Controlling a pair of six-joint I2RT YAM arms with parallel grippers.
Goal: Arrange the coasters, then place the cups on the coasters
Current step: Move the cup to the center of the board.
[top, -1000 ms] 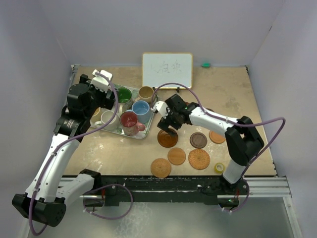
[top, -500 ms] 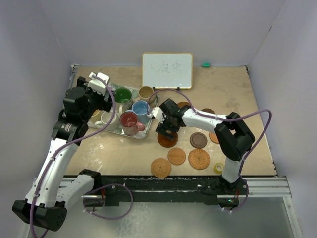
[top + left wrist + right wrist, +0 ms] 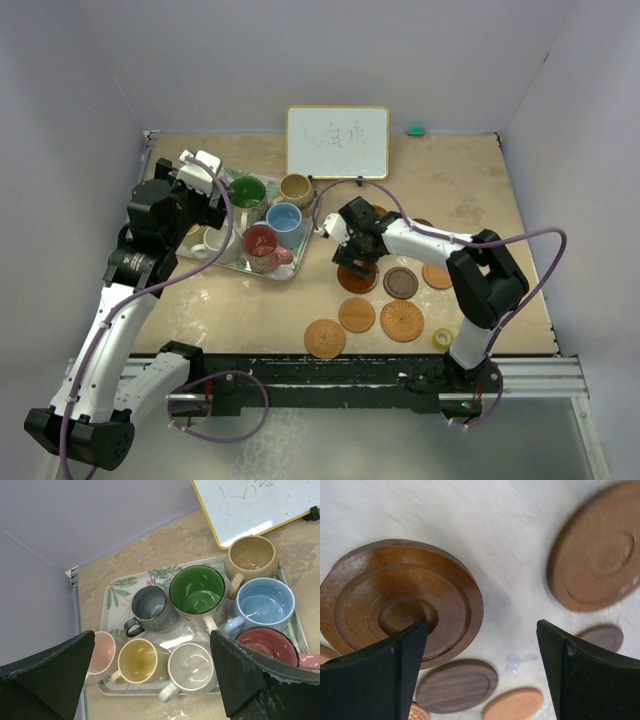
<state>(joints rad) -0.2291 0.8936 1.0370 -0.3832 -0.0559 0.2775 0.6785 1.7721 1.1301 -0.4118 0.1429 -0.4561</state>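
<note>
**Mia:** Where are the cups?

**Ben:** All eight sit on the leafy tray, on the left side of the tabletop. The grey cup is right next to the green cup. The tan cup is at the corner near the whiteboard. The blue cup and the red cup are side by side. The pink cup, the yellow cup and the white cup stand in a row along one edge.

**Mia:** Is the left gripper holding one?

**Ben:** No. It hangs above the tray with its jaws wide apart and nothing in them.

**Mia:** And the right gripper?

**Ben:** It is low over the tabletop, and its jaws are wide apart too. One finger is over the dip in the middle of the big ringed coaster. I cannot tell if it touches.

**Mia:** Where are the other coasters?

**Ben:** The dark flat coaster lies just beside the ringed one. The pale orange coaster is next to that. Closer to the arms lie the plain orange coaster, the woven coaster and the ringed orange coaster. A little yellow tape roll sits near the woven one. No cup is on a coaster yet.
</note>
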